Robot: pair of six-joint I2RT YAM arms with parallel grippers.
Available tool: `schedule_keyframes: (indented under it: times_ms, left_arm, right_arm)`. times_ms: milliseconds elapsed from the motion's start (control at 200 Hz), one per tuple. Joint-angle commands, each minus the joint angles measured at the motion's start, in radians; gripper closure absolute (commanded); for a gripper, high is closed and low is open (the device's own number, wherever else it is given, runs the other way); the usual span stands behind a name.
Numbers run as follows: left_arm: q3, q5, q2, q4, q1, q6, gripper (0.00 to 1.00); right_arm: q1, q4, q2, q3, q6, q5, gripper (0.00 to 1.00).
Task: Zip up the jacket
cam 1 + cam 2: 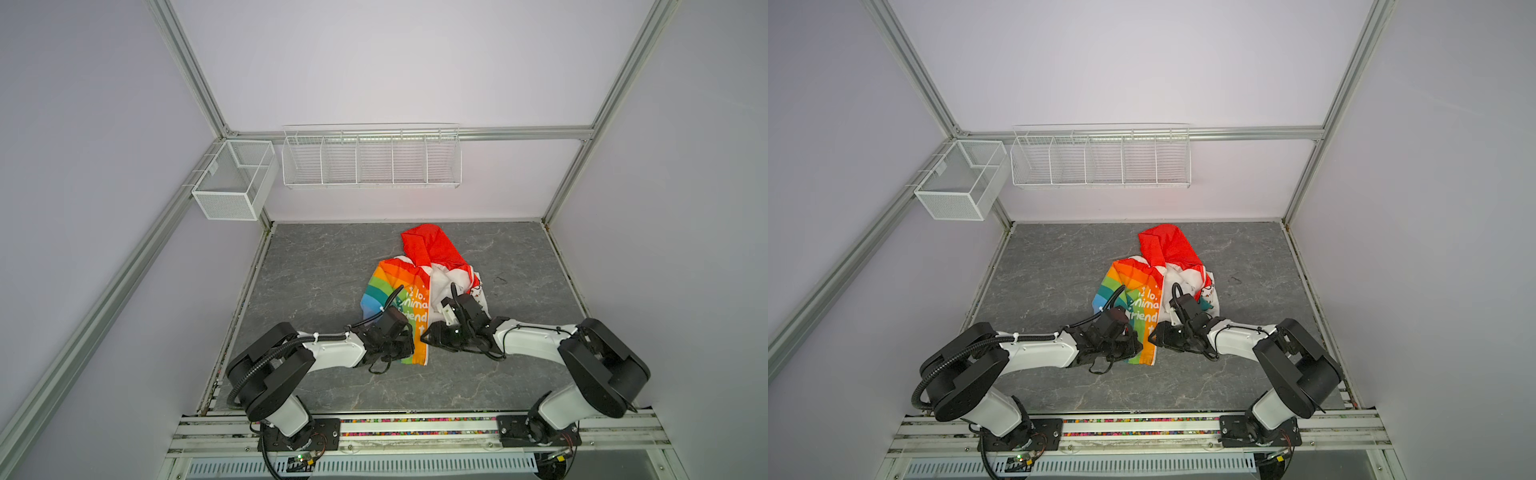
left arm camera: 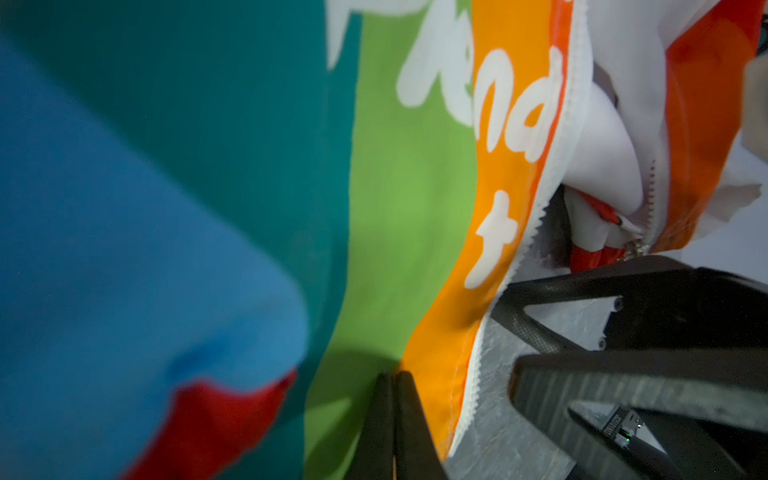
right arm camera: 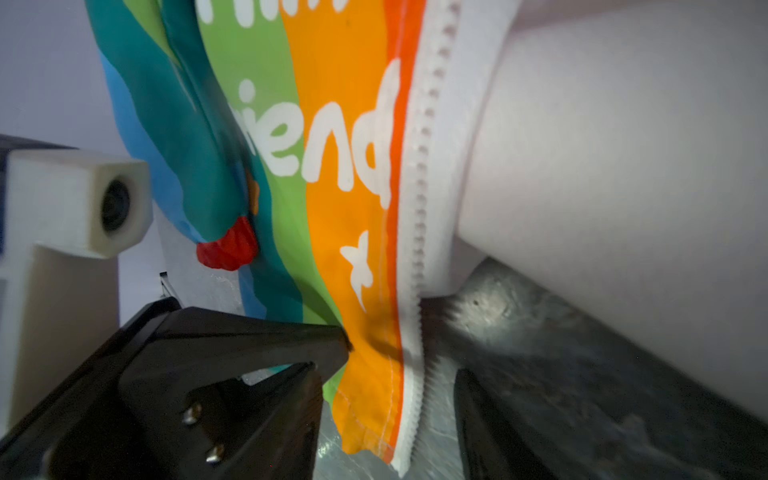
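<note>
Mesh basket (image 1: pixel 232 183): on the wall at 10 o'clock, well apart from the work.

Your left arm (image 1: pixel 332 351) reaches in from 7 o'clock. Your left pincer (image 2: pixel 391 376) is closed. Its fingers are pressed together on the fabric of the jacket (image 1: pixel 395 286) near the hem, where the green stripe meets the orange. In the right wrist view the cloth puckers at the tip.

The jacket lies crumpled on the grey surface (image 1: pixel 311 270), about mid-surface and a little toward 1 o'clock. The red hood (image 1: pixel 430 245) is at its 12 o'clock end and the hem at 6 o'clock. The rainbow half (image 1: pixel 1125 276) is on the 9 o'clock side and carries white lettering (image 1: pixel 415 307). In the left wrist view a blue sleeve ending in a red cuff (image 2: pixel 216 419) shows at its outer side.

The zipper (image 3: pixel 419 208) is not joined. The rainbow half's white tooth row runs down the inner edge to the hem. The other tooth row (image 2: pixel 654 195) stands apart from it, with a small metal piece (image 2: pixel 638 248) at its end.

The white half (image 1: pixel 440 286) is bunched on the 3 o'clock side, partly under your right wrist.

Your right pincer (image 2: pixel 509 336) has its jaws apart, with bare surface showing between them. One finger (image 3: pixel 482 424) sits just beside the rainbow half's tooth row near the hem. Your right arm (image 1: pixel 536 340) comes in from 5 o'clock.
</note>
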Motion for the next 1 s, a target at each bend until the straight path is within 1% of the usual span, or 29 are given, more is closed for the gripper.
schedule_keyframes:
  times_ms: [0, 155, 415, 700, 800, 995]
  left_arm:
    - [-0.021, 0.001, 0.002, 0.012, 0.006, -0.013, 1.0]
    - [-0.023, 0.0, 0.003, 0.01, 0.008, -0.011, 1.0]
    - [-0.012, 0.009, 0.023, 0.018, 0.008, -0.012, 1.0]
    - [-0.044, -0.004, 0.002, 0.047, 0.008, -0.029, 1.0]
    - [-0.042, -0.003, 0.003, 0.039, 0.007, -0.028, 1.0]
    - [-0.04, -0.009, 0.0, 0.039, 0.007, -0.031, 1.0]
  right_arm:
    - [0.01, 0.045, 0.053, -0.029, 0.038, -0.02, 0.46]
    - [0.012, 0.107, 0.059, -0.052, 0.058, -0.042, 0.46]
    - [0.024, 0.172, -0.012, -0.102, 0.074, -0.068, 0.46]
    - [0.039, 0.141, -0.059, -0.094, 0.068, -0.073, 0.46]
    - [0.043, 0.128, -0.083, -0.098, 0.065, -0.057, 0.45]
    - [0.045, 0.129, -0.08, -0.091, 0.062, -0.067, 0.45]
